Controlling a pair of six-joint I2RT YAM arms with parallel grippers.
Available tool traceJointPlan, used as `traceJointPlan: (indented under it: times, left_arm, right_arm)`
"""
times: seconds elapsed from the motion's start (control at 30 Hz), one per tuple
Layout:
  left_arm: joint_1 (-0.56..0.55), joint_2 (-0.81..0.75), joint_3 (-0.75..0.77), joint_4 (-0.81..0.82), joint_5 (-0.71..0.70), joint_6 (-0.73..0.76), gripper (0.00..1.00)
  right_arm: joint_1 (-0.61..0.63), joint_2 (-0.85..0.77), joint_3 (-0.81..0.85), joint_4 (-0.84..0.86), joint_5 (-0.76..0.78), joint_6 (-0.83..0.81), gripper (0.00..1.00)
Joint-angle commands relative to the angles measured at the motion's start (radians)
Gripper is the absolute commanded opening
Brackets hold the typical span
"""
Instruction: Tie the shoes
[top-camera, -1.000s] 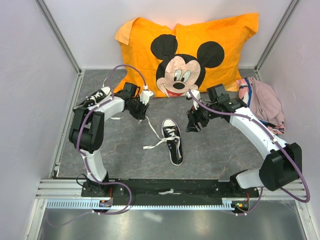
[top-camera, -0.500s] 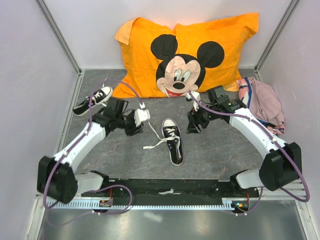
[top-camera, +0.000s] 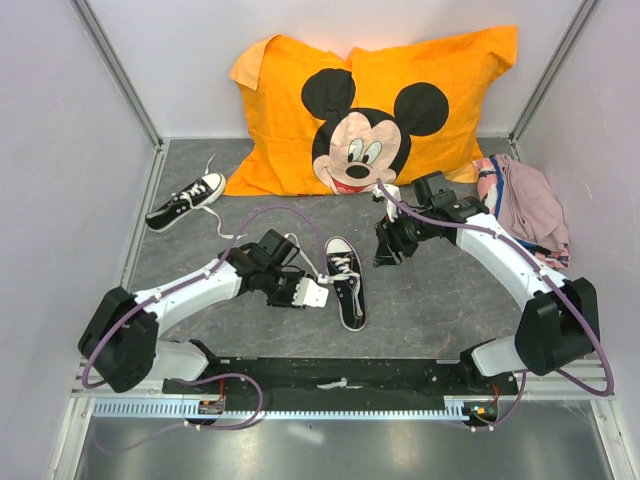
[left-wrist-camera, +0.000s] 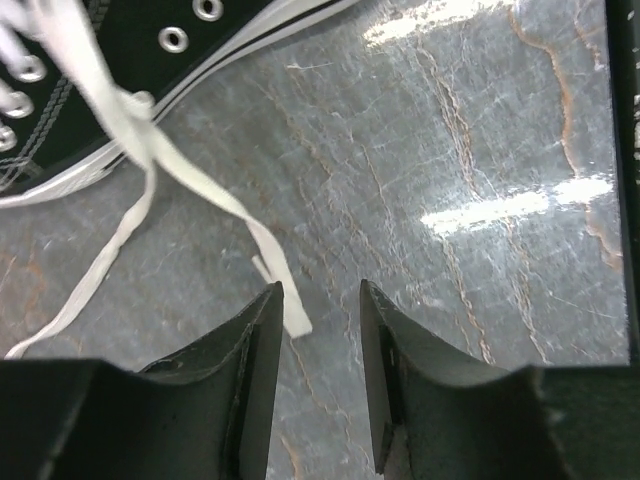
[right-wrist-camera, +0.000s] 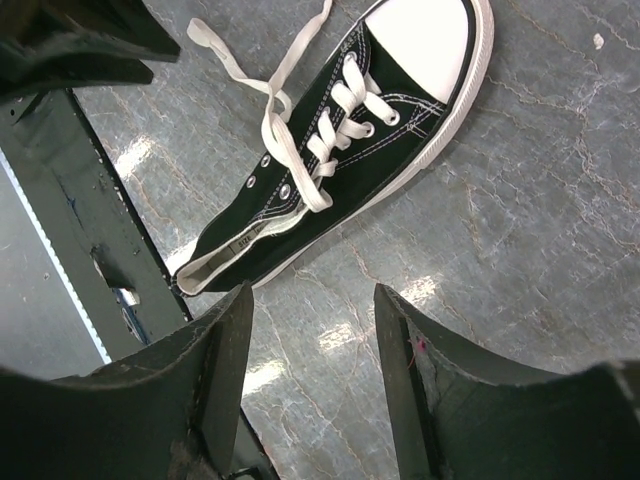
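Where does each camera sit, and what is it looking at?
Top external: above and behind, looking down at the table; both arms show.
Left wrist: on that arm, looking past the left pincer at a lace end.
Right wrist: on that arm, looking past the right pincer at the middle shoe.
Shared: all three show that shoe.

no readable text, labels or numbers

left gripper (left-wrist-camera: 320, 290): 6 o'clock, jaws parted, nothing between | shoe (left-wrist-camera: 135, 55): 11 o'clock, eyelets and white sole edge showing | lace (left-wrist-camera: 200, 195): trails from shoe toward 6 o'clock, tip just beside 7 o'clock finger | table (left-wrist-camera: 480, 150): grey, marbled
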Motion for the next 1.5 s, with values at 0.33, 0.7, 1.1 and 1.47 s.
traceJointPlan:
  times: [0.33,0.7,1.1,1.47]
  left_arm:
    - [-0.044,0.203,0.058,0.153,-0.119,0.011,0.46]
    - [-0.046,0.275,0.064,0.170,-0.125,0.028,0.42]
    - [-0.046,0.337,0.139,0.033,-0.025,0.013,0.09]
    - [-0.043,0.153,0.153,0.051,0.130,-0.102,0.02]
  right_arm:
    - [-0.014,0.023,-0.020,0.032,-0.049,0.003,0.54]
    - [-0.015,0.043,-0.016,0.051,-0.064,0.014,0.52]
    - [-0.014,0.081,-0.023,0.075,-0.075,0.005,0.52]
    - [-0.014,0.089,-0.026,0.109,-0.087,0.017,0.49]
